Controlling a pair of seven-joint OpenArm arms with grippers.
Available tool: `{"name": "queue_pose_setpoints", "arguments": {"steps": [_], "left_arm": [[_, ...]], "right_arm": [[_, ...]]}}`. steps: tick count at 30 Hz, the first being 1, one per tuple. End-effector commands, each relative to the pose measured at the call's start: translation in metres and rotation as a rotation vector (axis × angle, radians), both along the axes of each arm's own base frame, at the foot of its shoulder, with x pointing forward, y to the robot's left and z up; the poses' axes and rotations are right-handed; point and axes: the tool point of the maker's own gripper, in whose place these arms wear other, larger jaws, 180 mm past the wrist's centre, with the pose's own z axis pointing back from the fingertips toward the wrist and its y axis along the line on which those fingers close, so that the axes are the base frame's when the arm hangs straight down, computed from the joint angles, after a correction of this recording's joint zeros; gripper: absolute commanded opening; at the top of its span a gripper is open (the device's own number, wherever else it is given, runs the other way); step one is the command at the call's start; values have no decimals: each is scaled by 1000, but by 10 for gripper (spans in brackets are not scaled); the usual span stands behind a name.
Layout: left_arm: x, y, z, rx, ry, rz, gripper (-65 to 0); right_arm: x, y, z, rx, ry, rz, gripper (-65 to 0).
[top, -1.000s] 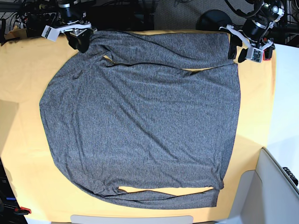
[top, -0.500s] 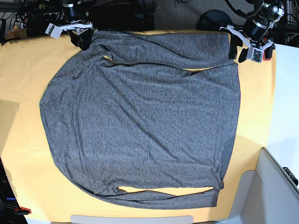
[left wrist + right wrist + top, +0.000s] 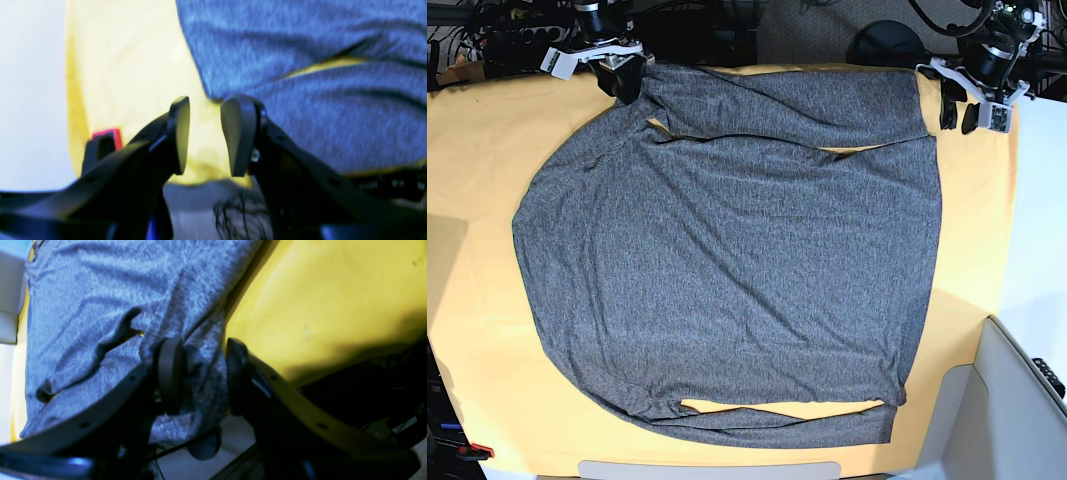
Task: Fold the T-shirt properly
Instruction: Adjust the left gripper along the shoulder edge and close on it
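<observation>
The dark grey T-shirt [image 3: 727, 260] lies flat on the yellow cloth [image 3: 477, 150], with a folded band along its far edge and a narrow fold at its near hem. My right gripper [image 3: 623, 80] is open at the shirt's far left corner. In the right wrist view [image 3: 201, 373] shirt fabric [image 3: 100, 306] shows between its spread fingers. My left gripper [image 3: 963, 108] is open and empty just off the far right corner. In the left wrist view [image 3: 204, 133] it hangs over the yellow cloth [image 3: 133, 66], with its right finger next to the shirt's edge [image 3: 317, 100].
White table surface [image 3: 1039, 200] lies right of the cloth and a light grey box [image 3: 1017, 400] stands at the near right. A red clamp [image 3: 479, 450] sits at the near left corner. Dark cables and stands crowd the far edge.
Both grippers have moved to the right. The right gripper slid right along the shirt's far left corner. The left gripper moved off the far right corner. The shirt has stayed put.
</observation>
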Motion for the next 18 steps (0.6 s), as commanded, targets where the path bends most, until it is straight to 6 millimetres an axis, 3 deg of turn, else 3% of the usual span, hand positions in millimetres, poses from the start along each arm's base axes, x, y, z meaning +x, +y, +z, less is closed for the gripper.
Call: {"name": "queue_pose_setpoints", "arguments": {"steps": [1,6,8,12,18], "left_arm": [[6,2,7,7,-23,-1,-451],[1,-7,-10,-31,57,-11,-425],[0,-15,-17,-44,90,-66,-391],[-4,-9,-27,-51,169,-135,-364],[-11,37,-42,-101,258,-27,-364]], "right_arm": [[-12,5,-9,18,62,18,-433],[-12,5,-9,16,62,19,-441],[-11,5,-9,13,63,21,-489],[-14,4,-14,11,76,21,-603],[-23,3,-27,10,114,18,-607]]}}
